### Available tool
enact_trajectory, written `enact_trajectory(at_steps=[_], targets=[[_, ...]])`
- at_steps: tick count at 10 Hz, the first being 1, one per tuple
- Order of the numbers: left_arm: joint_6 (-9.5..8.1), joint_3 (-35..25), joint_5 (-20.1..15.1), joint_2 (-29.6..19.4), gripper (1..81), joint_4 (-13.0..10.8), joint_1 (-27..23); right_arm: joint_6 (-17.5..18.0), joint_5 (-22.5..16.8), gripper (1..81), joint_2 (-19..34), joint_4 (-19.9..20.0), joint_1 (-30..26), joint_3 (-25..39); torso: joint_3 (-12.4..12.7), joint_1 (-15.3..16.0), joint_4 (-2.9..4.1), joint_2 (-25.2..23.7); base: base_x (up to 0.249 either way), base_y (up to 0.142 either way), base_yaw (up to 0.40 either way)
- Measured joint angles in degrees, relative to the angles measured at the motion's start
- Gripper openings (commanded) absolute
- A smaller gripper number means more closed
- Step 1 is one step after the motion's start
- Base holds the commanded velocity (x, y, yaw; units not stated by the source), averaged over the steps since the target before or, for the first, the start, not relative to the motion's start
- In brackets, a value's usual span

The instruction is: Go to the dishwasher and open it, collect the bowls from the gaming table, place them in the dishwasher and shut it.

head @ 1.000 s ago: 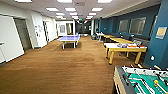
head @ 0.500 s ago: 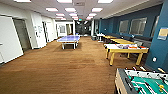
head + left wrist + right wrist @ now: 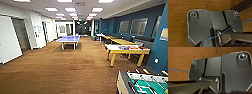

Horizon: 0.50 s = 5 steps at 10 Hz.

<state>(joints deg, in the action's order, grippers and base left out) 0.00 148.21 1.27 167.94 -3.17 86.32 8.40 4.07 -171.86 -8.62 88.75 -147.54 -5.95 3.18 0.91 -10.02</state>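
The gaming table (image 3: 130, 51), long and white-topped with a pale yellow edge and yellow legs, stands at the right of the room, a few metres ahead in the head view. Small coloured things lie on its top, among them a red-orange spot (image 3: 144, 48) near its far right end. They are too blurred to tell apart as bowls. The dishwasher is out of view. In the left wrist view my arm's dark plate (image 3: 200, 27) hangs over bare wood floor (image 3: 176, 25). The right wrist view shows the same kind of plate (image 3: 235, 72) above the floor.
A green-field foosball table (image 3: 145, 83) stands close at the lower right. A blue table-tennis table (image 3: 68, 38) is mid-room ahead. More yellow tables (image 3: 122, 41) line the blue wall (image 3: 160, 50). White walls and doors (image 3: 10, 40) run along the left. Wide wood floor (image 3: 62, 70) lies ahead.
The whole head view has shifted only slightly, so the camera has moved a little. Nothing in the room has moved.
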Motion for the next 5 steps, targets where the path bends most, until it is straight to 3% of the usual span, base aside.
enact_trajectory(at_steps=[5], targets=[[0.00, 0.02, -0.09, -0.02, 81.1, 0.00, 0.28, 0.00, -0.17, 81.1, -0.02, 0.00, 0.45, -0.02, 0.00, -0.05, 0.00, -0.02, 0.159, 0.000, 0.000]])
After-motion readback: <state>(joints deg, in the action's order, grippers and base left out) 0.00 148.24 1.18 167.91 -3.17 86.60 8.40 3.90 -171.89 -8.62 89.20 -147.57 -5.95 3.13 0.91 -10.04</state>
